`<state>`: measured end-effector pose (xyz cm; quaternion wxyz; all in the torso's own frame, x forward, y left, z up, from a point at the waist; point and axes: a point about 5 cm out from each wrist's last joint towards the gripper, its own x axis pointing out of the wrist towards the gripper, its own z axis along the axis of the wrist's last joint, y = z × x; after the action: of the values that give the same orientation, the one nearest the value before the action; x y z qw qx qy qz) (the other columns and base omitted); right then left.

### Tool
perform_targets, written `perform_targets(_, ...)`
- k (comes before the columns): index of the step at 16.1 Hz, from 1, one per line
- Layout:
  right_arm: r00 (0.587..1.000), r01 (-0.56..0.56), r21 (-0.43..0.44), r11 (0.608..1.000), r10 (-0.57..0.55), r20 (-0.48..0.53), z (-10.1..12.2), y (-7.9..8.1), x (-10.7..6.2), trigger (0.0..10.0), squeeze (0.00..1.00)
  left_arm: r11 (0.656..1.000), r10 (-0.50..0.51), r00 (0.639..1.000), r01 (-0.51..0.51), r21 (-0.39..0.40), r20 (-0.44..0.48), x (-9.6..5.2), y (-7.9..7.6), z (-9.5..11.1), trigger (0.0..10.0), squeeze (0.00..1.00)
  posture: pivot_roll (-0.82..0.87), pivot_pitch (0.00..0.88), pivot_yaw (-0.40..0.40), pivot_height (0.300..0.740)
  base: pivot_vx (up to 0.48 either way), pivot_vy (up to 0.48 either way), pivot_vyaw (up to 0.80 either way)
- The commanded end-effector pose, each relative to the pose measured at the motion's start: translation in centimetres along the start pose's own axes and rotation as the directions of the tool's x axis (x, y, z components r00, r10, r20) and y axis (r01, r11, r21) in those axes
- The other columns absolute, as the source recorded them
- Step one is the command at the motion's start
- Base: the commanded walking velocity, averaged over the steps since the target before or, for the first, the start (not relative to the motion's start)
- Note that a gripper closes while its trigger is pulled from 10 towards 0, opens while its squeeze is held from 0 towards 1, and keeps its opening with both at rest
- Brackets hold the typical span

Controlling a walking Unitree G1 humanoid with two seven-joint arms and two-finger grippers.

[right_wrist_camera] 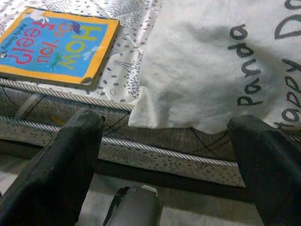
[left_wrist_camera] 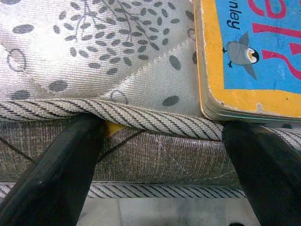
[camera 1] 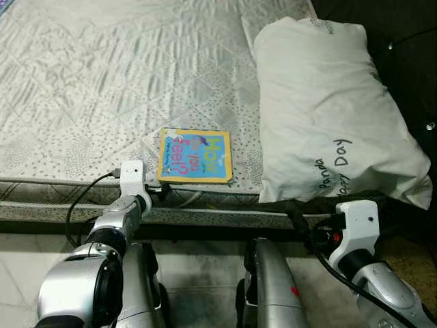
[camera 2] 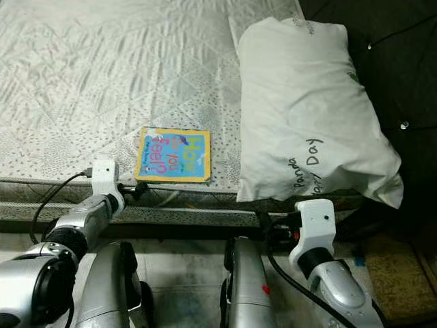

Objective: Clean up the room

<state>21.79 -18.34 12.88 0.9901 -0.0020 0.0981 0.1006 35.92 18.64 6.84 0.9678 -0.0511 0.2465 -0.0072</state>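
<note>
**Both grippers at the mattress edge, book and pillow on the bed**

Bare grey quilted mattress (camera 1: pixel 102 82) with a leaf and dot print, seen from the head views. A thin square board book with a yellow border and blue cover (camera 1: pixel 195 156) lies flat near the front edge of the mattress. Beside it on the robot's right, a white pillow with black "Panda Happy Day" lettering (camera 1: pixel 328 102) lies along the mattress; its near corner hangs a little over the edge. Book and pillow apart, close.

Left gripper (left_wrist_camera: pixel 160 141) is up against the mattress side, just below the piped seam, spread wide and holding nothing. Left wrist view gives detail the head views lack: the book's worn corner overhangs the striped piping, a small penguin drawing on the cover, one finger (left_wrist_camera: pixel 51 174) pressed under the piping, the other (left_wrist_camera: pixel 268 169) below the book's corner (contact with the book hard to judge).

Right gripper (right_wrist_camera: pixel 164 146) sits low in front of the mattress side, under the pillow's corner, also released and empty. Right wrist view shows book and pillow together, the cover title reading "How do you feel?", and pale tiled floor (camera 1: pixel 205 273) beneath.
</note>
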Motion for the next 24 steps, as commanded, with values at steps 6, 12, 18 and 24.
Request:
perform_targets(6, 0.999, 0.031, -0.003, 1.0, -0.031, -0.009, 0.0, -0.4, -0.4, 10.0, 0.0, 0.995, 0.097, 0.992, -0.097, -0.001, 0.085, -0.3, 2.1, 2.5, 10.0, 0.0, -0.21, 0.249, -0.064, 0.57, 0.0, 0.0, 0.0)
perform_targets(12, 0.999, 0.037, 0.001, 0.999, -0.037, -0.005, -0.1, -0.4, -0.2, 10.0, 0.0, 0.988, 0.154, 0.981, -0.154, -0.007, 0.116, -0.5, 3.2, 3.6, 10.0, 0.0, -0.2, 0.239, -0.058, 0.57, 0.0, 0.0, 0.0)
perform_targets(18, 0.999, 0.037, 0.002, 0.999, -0.037, 0.001, -0.1, -0.4, 0.4, 10.0, 0.0, 0.982, 0.189, 0.973, -0.188, -0.017, 0.135, -0.7, 3.9, 4.4, 10.0, 0.0, -0.2, 0.211, -0.052, 0.57, 0.0, 0.0, 0.0)
perform_targets(24, 0.999, 0.019, 0.009, 1.0, -0.02, 0.042, 0.1, -0.1, 2.5, 10.0, 0.0, 0.989, 0.141, 0.983, -0.134, -0.07, 0.119, -0.4, 2.6, 2.6, 10.0, 0.0, -0.15, 0.137, -0.043, 0.57, 0.0, 0.0, 0.0)
